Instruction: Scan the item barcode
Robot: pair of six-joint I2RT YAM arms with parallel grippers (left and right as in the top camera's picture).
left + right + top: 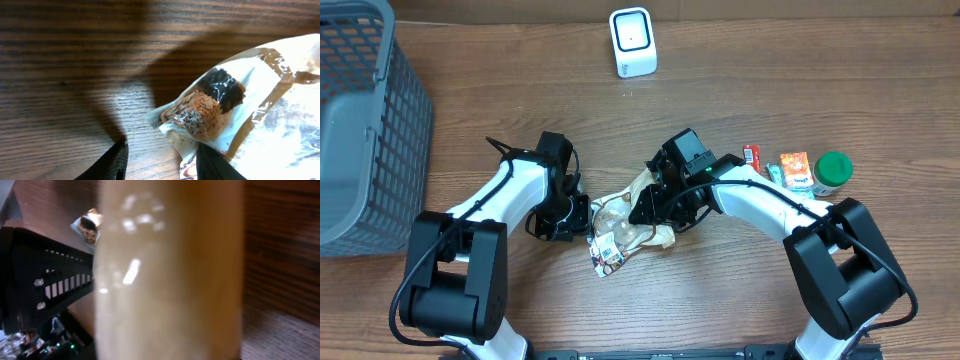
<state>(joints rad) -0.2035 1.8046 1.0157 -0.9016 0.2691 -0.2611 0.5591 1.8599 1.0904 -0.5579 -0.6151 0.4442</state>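
Table (740,300), wood grain. Both arms reach in to the middle and meet at the snack packet (620,232).

Item: the snack packet is clear film with tan edging and lies crumpled on the wood between the two grippers. Its printed end points toward the near edge. From the left wrist camera, a brown and dark printed picture shows on the film (220,105).

Left gripper (572,212): sits at the packet's left side. From its own camera the jaws stand a modest way apart, with bare wood showing between them. A corner of the film runs down beside the right finger (210,162), and the other finger is clear of it. No clamp on the packet visible.

Right gripper (650,205): low over the packet's right half. Its camera is about half filled by a blurred tan surface (170,270), very close to the lens. Cannot tell how its jaws stand, or whether they have the film.

Scanner (633,42): white, upright, at the far edge, well apart from the packet.

Also present: a grey basket (360,130) at far left, and an orange box (796,168) and a green-lidded jar (834,170) to the right.
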